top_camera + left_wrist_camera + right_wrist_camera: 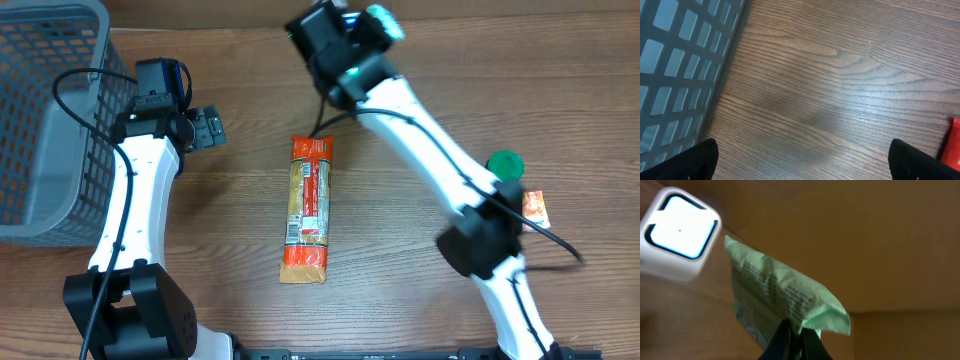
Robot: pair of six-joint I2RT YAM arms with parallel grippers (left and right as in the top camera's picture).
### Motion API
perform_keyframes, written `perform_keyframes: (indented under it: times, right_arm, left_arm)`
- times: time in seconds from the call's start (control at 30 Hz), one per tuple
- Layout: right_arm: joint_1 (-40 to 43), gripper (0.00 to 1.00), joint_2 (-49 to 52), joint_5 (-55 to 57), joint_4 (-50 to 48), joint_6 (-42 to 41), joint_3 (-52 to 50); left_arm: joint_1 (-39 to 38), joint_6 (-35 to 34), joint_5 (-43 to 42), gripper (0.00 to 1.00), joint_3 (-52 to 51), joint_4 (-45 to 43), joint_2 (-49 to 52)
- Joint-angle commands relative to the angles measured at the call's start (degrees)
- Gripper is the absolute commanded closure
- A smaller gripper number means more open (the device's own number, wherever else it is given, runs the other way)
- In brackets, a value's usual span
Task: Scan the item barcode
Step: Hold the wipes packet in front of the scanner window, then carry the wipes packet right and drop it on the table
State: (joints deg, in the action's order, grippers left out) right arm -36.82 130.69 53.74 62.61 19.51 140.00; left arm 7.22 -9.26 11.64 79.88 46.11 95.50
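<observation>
My right tool (792, 342) is clamped on one edge of a pale green packet (775, 290). The packet's crinkled, w/ dark small print across its face, and it is held up over the far side of the counter (400, 250), just beside the white scanner (677, 230) w/ its lit window. My left tool (805, 167) stands wide apart w/ nothing btwn the fingers, over bare wood next to the grey basket (680, 70).

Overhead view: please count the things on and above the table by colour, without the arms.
Grey: 1, the basket
Orange: 2, the long packet and the small packet
Green: 2, the round object and the held packet in the right gripper
White: 1, the scanner
Total: 6
</observation>
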Motion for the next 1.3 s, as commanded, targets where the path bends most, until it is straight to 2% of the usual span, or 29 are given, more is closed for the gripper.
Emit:
perform_keyframes:
  times: [0.0,0.2,0.3,0.4,0.63,0.93,0.97,1.0,1.07,1.13,1.27]
  right_arm:
    - [2.0,0.96,-6.9,-12.9,8.6,-10.9,0.5]
    - [7.8,0.96,-8.6,-44.6,28.5,-13.8,0.4]
    - [10.8,0.96,-7.6,-53.9,34.5,-13.7,-0.3]
    - [12.5,0.96,-7.6,-57.1,34.5,-13.5,-4.3]
    - [13.2,0.96,-7.6,-56.0,33.3,-8.5,-22.9]
    - [13.3,0.95,-7.6,-41.6,20.5,-8.5,-44.7]
    - [13.4,0.90,-7.6,-40.1,19.2,-8.5,-46.1]
    - [13.4,0.76,-7.6,-39.0,18.2,-8.5,-46.9]
    - [13.4,0.60,-7.6,-37.1,16.7,-8.8,-47.3]
    - [13.4,0.54,-7.7,-34.7,15.1,-9.6,-46.9]
    - [13.4,0.53,-7.7,-31.7,14.3,-13.7,-43.3]
  left_arm:
    - [-0.1,-0.2,0.4,0.00,0.9,0.0,0.1]
    - [-0.1,-0.2,0.4,0.00,0.9,0.0,0.1]
    - [-0.1,-0.2,0.4,0.00,0.9,0.0,0.1]
    - [-0.1,-0.2,0.4,0.00,0.9,0.0,0.1]
    - [-0.1,-0.2,0.4,0.00,0.9,0.0,0.1]
    - [-0.1,-0.2,0.4,0.00,0.9,0.0,0.1]
    - [-0.1,-0.2,0.4,0.00,0.9,0.0,0.1]
    - [-0.1,-0.2,0.4,0.00,0.9,0.0,0.1]
    - [-0.1,-0.2,0.4,0.00,0.9,0.0,0.1]
    - [-0.1,-0.2,0.4,0.00,0.9,0.0,0.1]
    - [-0.1,-0.2,0.4,0.00,0.9,0.0,0.1]
